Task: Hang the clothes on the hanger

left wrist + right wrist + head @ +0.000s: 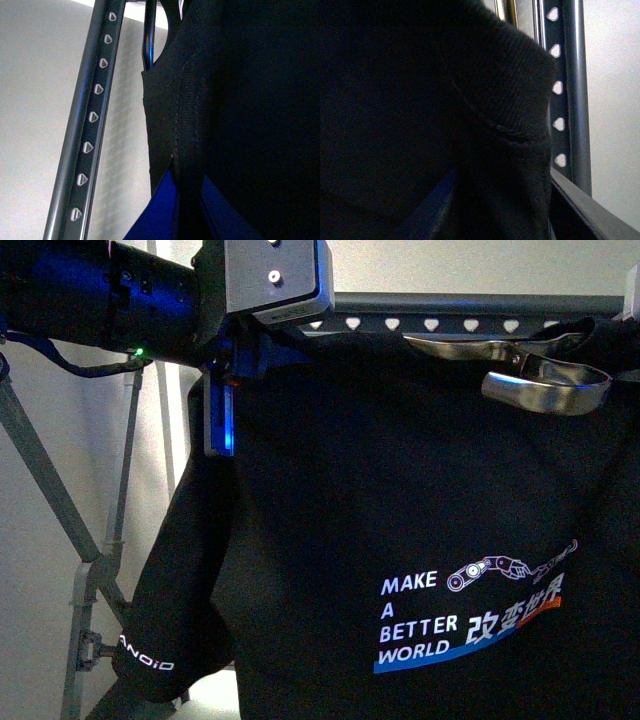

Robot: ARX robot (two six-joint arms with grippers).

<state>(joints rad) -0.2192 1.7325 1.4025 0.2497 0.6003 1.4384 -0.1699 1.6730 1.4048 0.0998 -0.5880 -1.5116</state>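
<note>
The clothes, a black T-shirt printed "MAKE A BETTER WORLD", hang spread across the front view. Their top edge is level with the hanger's grey rail, which has heart-shaped holes. My left gripper is shut on the shirt's upper left edge. In the left wrist view its blue fingers pinch a seam of the shirt beside the rail. My right gripper is shut on a ribbed edge of the shirt, close to the rail. The shirt hides its jaws almost fully.
The rack's slanted grey legs stand at the left before a pale wall. A shiny curved metal piece lies along the shirt's top right edge. Shiny gold-coloured metal shows beside the rail in the right wrist view.
</note>
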